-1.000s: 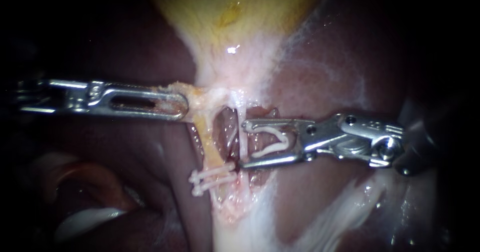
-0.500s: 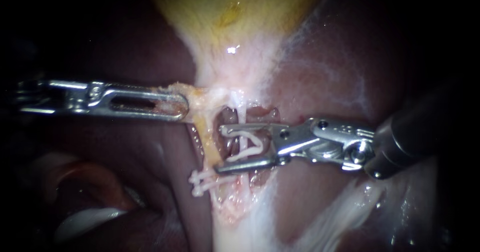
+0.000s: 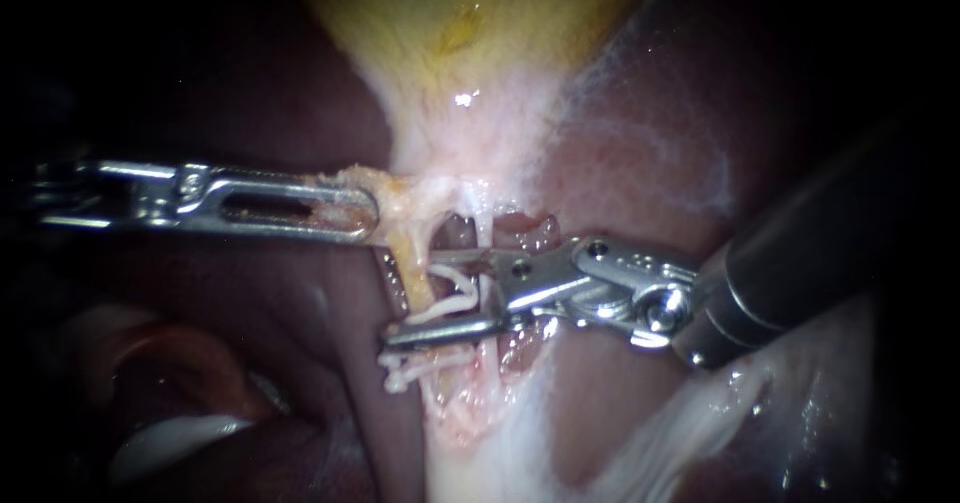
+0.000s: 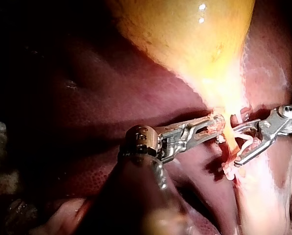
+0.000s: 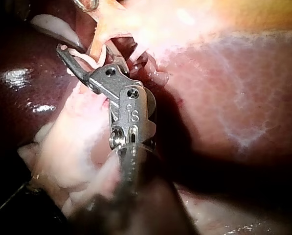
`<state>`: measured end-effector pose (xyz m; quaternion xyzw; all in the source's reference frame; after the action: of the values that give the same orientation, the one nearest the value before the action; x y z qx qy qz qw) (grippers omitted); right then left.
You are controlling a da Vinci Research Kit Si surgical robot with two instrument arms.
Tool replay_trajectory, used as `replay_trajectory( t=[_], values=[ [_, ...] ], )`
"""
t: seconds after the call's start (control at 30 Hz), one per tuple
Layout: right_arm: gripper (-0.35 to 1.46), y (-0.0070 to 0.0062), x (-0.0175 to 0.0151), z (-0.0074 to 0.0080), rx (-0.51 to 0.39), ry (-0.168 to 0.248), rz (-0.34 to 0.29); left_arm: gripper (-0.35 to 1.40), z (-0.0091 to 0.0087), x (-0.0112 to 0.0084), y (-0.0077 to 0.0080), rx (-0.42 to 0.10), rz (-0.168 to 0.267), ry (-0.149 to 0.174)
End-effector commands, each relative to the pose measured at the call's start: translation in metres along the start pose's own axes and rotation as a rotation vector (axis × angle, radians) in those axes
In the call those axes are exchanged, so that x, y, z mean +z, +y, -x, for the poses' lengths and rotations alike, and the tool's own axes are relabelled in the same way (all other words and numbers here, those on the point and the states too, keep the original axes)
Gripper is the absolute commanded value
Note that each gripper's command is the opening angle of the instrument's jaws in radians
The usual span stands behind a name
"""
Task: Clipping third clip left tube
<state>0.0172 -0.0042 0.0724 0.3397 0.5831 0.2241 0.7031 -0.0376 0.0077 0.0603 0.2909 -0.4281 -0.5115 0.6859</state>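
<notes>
My left instrument [image 3: 362,215] is shut on the yellowish tissue at the neck of the gallbladder [image 3: 470,33] and holds it taut to the left. From there the yellowish left tube [image 3: 412,275] runs down to two white clips [image 3: 420,361] lying across it. My right instrument [image 3: 408,298] holds an open white clip [image 3: 452,298] between its parted jaws, which stand one above and one below across the left tube, just above the two clips. The thin right tube [image 3: 484,231] passes by the jaws near their hinge. In the right wrist view the clip [image 5: 89,59] reaches the tube.
Dark red liver [image 3: 250,363] surrounds the tubes, with pale fatty tissue [image 3: 500,443] below and at the right [image 3: 690,433]. The right instrument's dark shaft [image 3: 820,243] crosses the right side of the view. The left instrument [image 4: 212,128] and the right instrument [image 4: 246,147] stand close together.
My right instrument has moved left with its clip, from beside the right tube to across the left tube. The left instrument has stayed still.
</notes>
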Motion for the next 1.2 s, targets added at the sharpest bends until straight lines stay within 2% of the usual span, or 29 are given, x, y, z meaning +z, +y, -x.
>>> replay_trajectory(
  t=[0.03, 0.47, 0.77, 0.87, 0.9, 0.93, 1.13, 1.2],
  values=[
    [0.49, 0.0001, 0.0002, 0.0, 0.003, 0.001, -0.006, -0.35, 0.0, 0.0001, 0.0001, 0.0, 0.0, 0.0],
    [0.49, 0.0009, 0.0019, -0.0006, 0.024, 0.025, -0.018, -0.35, 0.0, 0.0004, 0.0002, 0.0, 0.001, -0.001],
    [0.43, 0.0009, 0.0014, -0.001, 0.044, 0.026, -0.022, -0.35, 0.0, 0.0004, 0.0002, 0.0, -0.001, 0.001],
    [0.31, 0.0009, 0.0009, -0.0011, 0.045, 0.025, -0.026, -0.35, 0.0, 0.0004, 0.0002, 0.0, -0.001, 0.001],
    [0.23, 0.0008, 0.0007, -0.0011, 0.045, 0.025, -0.027, -0.35, 0.0, 0.0004, 0.0002, 0.0, -0.001, 0.001],
    [0.08, 0.0008, 0.0005, -0.0011, 0.045, 0.024, -0.028, -0.35, 0.0, 0.0004, 0.0002, 0.0, -0.001, 0.001],
    [-0.35, 0.0007, 0.0001, -0.0011, 0.045, 0.024, -0.031, -0.35, 0.0, 0.0004, 0.0002, 0.0, -0.001, 0.001],
    [-0.35, 0.0007, 0.0, -0.001, 0.045, 0.024, -0.033, -0.35, 0.0, 0.0004, 0.0002, 0.0, -0.001, 0.001]
  ],
)
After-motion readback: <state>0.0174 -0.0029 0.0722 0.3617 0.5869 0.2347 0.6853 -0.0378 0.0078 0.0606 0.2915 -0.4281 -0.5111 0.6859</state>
